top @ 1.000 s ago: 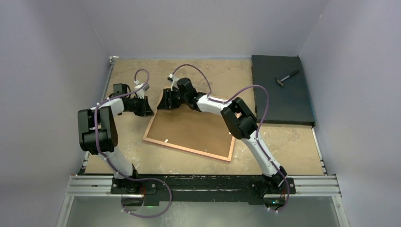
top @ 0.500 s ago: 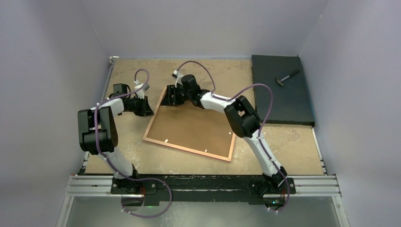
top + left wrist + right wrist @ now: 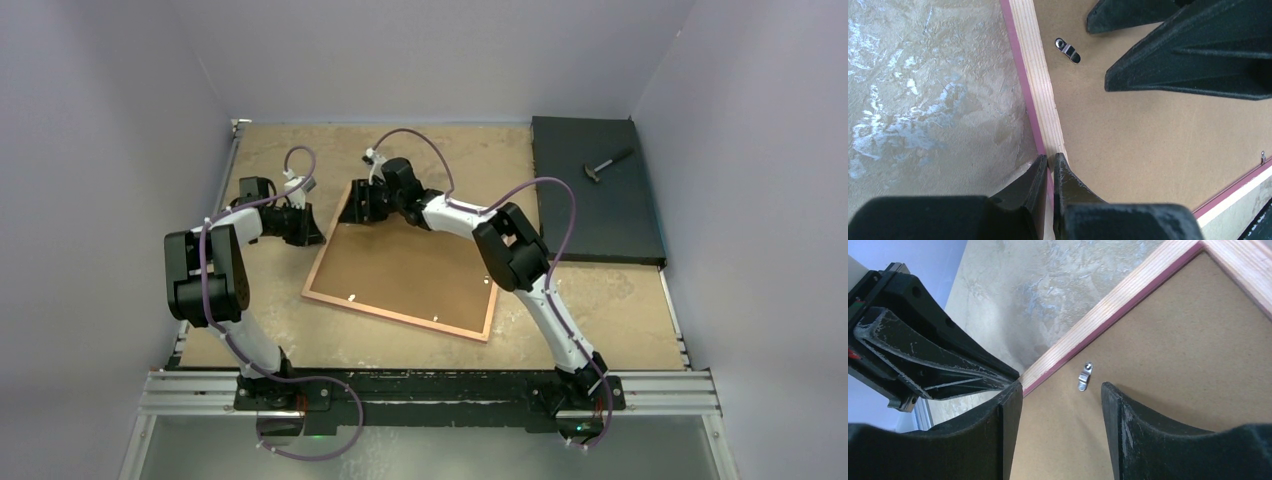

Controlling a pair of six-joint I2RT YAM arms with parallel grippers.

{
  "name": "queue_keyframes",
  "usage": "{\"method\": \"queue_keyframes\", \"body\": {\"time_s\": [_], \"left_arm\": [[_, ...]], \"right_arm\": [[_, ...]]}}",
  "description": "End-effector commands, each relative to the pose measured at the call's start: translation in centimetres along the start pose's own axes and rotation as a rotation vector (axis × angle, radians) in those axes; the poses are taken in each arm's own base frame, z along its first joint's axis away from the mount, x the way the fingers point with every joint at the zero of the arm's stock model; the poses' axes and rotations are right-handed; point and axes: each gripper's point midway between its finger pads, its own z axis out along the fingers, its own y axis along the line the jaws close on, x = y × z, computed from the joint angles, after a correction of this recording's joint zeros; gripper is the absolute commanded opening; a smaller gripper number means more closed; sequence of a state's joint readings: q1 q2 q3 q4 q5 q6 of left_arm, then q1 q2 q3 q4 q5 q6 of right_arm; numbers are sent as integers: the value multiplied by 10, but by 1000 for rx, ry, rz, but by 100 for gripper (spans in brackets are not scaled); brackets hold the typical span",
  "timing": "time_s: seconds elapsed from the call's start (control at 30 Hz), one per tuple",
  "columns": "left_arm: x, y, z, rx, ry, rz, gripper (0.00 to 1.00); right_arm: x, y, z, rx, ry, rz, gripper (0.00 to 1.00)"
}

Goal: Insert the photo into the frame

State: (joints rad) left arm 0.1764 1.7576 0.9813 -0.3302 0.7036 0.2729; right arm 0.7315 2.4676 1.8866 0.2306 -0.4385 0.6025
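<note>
A: Where is the frame (image 3: 395,317) placed relative to each end effector?

B: It is laid back up on the bench (image 3: 470,155), skewed to the bench edges, with the brown backing board (image 3: 405,265) set inside its rim. The left end effector (image 3: 318,234) is found at the frame's left rim, about midway along it. The right end effector (image 3: 350,217) is brought over the far left corner from the right side, above the board.

A: What is seen of edges and open room?

B: In the left wrist view the pale wood rim (image 3: 1035,90) is seen with a pink strip along its outer side. Bare bench is left beyond the far rim and in a strip along the near rim. To the right, a dark mat (image 3: 600,215) with a hammer (image 3: 608,165) on it is laid near the frame, apart from it. The left side is narrower and is taken up by the left arm.

A: How are the fingers set?

B: The left pair is closed together, the tips set down at the rim; the rim is wider than the slit between them, so whether it is pinched cannot be told. The right pair is held apart, and nothing is gripped. A small metal turn clip (image 3: 1084,376) on the board is seen just ahead of the gap between them, and the left fingertip (image 3: 1009,400) is placed at the rim's inner edge.
</note>
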Motion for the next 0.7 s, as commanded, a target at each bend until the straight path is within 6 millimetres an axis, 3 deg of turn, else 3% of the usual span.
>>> {"method": "queue_keyframes", "body": {"time_s": [0.0, 0.67], "left_arm": [[39, -5, 5, 11, 118, -42, 0], [40, -6, 5, 14, 119, -45, 0]], "right_arm": [[-6, 17, 6, -59, -18, -14, 61], [7, 16, 15, -92, 10, 18, 59]]}}
